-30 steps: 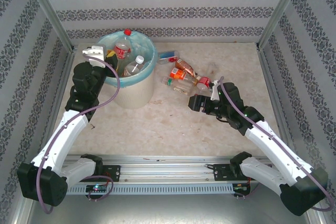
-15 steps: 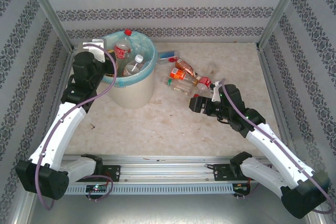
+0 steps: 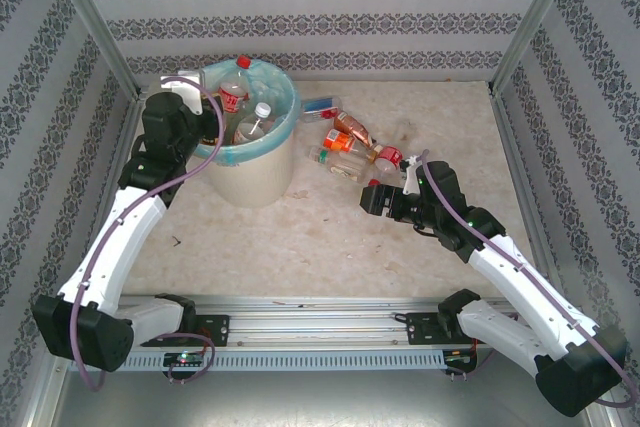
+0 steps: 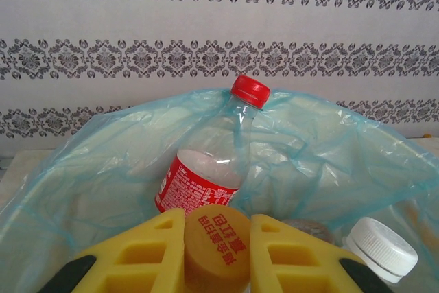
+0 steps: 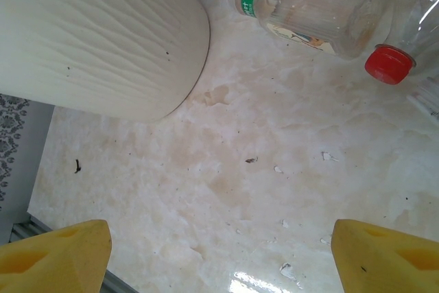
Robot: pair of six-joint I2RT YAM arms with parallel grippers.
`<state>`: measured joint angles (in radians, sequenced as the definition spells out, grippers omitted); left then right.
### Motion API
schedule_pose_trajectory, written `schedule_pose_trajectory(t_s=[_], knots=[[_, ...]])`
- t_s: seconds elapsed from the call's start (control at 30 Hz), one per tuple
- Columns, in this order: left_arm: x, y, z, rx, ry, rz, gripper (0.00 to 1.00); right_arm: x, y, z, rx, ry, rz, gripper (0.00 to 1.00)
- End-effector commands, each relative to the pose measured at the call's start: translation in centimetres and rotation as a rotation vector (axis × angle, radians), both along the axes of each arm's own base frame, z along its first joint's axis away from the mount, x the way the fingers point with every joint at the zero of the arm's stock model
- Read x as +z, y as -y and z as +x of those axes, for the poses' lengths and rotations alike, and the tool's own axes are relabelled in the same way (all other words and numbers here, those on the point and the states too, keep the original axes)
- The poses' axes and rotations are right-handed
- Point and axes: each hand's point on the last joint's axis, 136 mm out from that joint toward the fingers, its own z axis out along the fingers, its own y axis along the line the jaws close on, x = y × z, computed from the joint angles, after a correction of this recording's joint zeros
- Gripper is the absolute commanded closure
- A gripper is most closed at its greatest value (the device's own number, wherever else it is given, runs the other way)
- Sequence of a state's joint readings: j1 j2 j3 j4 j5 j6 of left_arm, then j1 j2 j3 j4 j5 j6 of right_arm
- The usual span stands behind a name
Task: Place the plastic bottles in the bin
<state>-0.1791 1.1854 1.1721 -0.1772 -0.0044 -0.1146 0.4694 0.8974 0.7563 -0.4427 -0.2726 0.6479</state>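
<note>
The left claw [image 4: 217, 230] gripped an orange-capped plastic bottle [image 4: 217, 248] at the turquoise-lined cream bin [image 3: 250, 182]; the right claw [image 5: 219, 232] stood open.

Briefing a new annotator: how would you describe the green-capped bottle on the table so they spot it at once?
Find the cream bin; right of it, bottles lie heaped on the table. On the heap's near side one clear bottle lies with its cap toward the bin. Only its cap is green; its neighbours' are red or orange.
</note>
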Motion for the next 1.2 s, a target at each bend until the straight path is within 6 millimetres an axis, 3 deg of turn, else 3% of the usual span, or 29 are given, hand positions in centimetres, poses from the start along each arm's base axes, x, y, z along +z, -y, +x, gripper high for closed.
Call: schedule_pose_trajectory(t_s=[0.0,0.17,0.4,0.57,0.63,0.7,0.77,1.0,1.17], knots=[[-10.7,-1.8,-2.0,0.062,-0.405,0.039,1.0,0.1,-0.2,0.3,0.011,0.021,-0.019,0.16],[-7.0,0.2,0.6,-0.002,-0.355,-0.039,1.0,0.1,-0.4,0.5,0.016,0.016,-0.014,0.16],[-0.4,2.5,4.2,-0.079,-0.159,-0.116,1.0,0.1,-0.3,0.5,0.014,0.018,-0.022,0.16],[3.9,2.9,4.6,-0.097,-0.028,-0.131,1.0,0.4,-0.2,0.5,0.012,0.023,-0.03,0.16],[4.6,2.6,3.9,-0.084,-0.004,-0.133,1.0,0.4,-0.1,0.5,0.007,0.027,-0.032,0.16],[3.9,2.0,2.9,-0.063,-0.012,-0.125,1.0,0.2,0.0,0.6,0.004,0.027,-0.035,0.16],[2.0,1.4,1.8,-0.038,-0.044,-0.108,1.0,-0.1,-0.1,0.7,0.003,0.022,-0.038,0.16],[-7.1,-0.2,-1.9,0.006,-0.213,-0.031,1.0,-0.8,-0.8,1.1,0.025,-0.012,-0.031,0.16],[-10.1,-0.4,-2.5,0.014,-0.302,-0.01,1.0,-1.0,-1.3,1.3,0.029,-0.024,-0.02,0.15]])
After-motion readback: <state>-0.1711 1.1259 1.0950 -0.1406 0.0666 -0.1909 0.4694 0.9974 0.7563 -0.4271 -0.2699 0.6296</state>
